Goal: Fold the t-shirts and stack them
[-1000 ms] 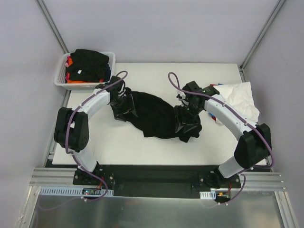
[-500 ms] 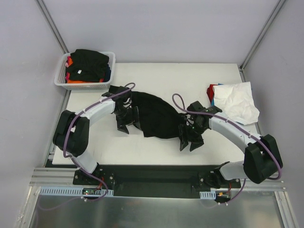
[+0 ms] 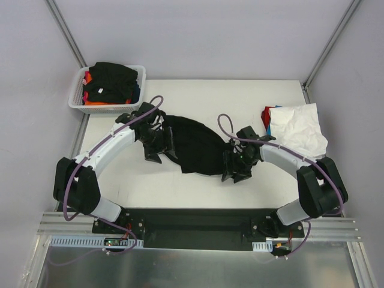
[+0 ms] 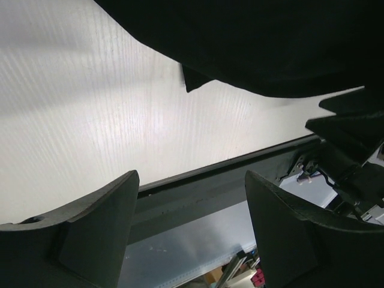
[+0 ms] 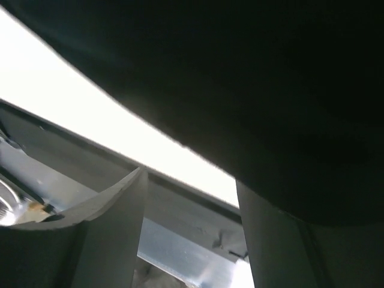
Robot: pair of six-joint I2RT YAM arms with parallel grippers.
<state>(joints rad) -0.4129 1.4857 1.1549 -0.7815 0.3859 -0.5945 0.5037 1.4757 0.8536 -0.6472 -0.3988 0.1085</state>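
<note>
Looking first at the white mesh plastic basket by the far left corner of the white table, we see it heaped with bundled clothes: a black cloth shirt on top and orange cloth showing along its near side.

The large black cloth t-shirt lies bunched near the table's middle. Its long axis runs from far left to near right (we cannot tell collar from hem).

The left gripper is at its far-left end, fingers spread with only bare table between them. The right gripper is at the near-right end, fingers likewise apart and holding nothing.

A crumpled white t-shirt lies at the right edge over red cloth.
</note>
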